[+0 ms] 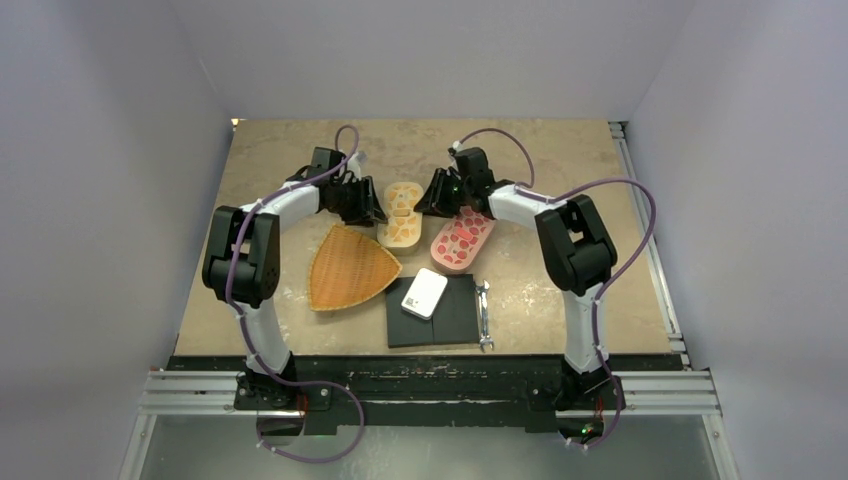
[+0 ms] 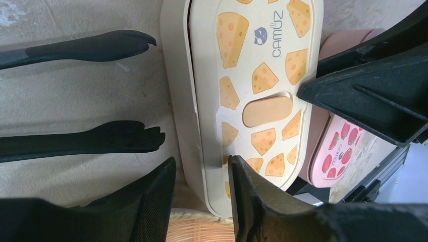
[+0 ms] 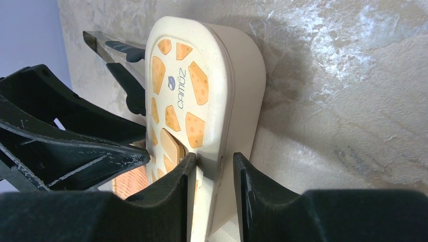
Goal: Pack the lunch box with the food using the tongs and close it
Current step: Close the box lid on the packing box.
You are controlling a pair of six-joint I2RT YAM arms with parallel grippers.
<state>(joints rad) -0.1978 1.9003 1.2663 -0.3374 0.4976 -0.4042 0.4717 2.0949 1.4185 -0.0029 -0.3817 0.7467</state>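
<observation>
1. While its cheese-patterned lid (image 2: 252, 75) lies down on the base, the lunch box (image 1: 403, 225) sits near the middle of the table (image 1: 560, 160), with an arm on either side.
2. From above, the left end effector (image 2: 201, 164) meets the box at its 9 o'clock side. Its fingers (image 2: 151, 201) are spread astride the box's long side, one over the lid and one outside the wall. I cannot tell whether they press on it.
3. The right end effector (image 3: 214, 159) comes in from the box's 2 o'clock side, seen from above. It is spread astride the rim, one finger over the lid. A thin gap shows between the outer finger and the wall, so it pinches nothing.
4. The tongs (image 2: 91, 143) lie flat on the table at 9 o'clock of the box in the left wrist view. Their two arms are parted, and the black tips point at the box without touching it.
5. A pink box (image 1: 462, 240) lies just beside the lunch box at its 4 o'clock.
6. A basket (image 1: 350, 268) lies at the lunch box's 7 o'clock.
7. A black mat (image 1: 450, 320) lies at the lunch box's 6 o'clock, with a white box (image 1: 424, 293) at its 11 o'clock corner.
8. A wrench (image 1: 484, 318) lies along the mat's 3 o'clock edge.
</observation>
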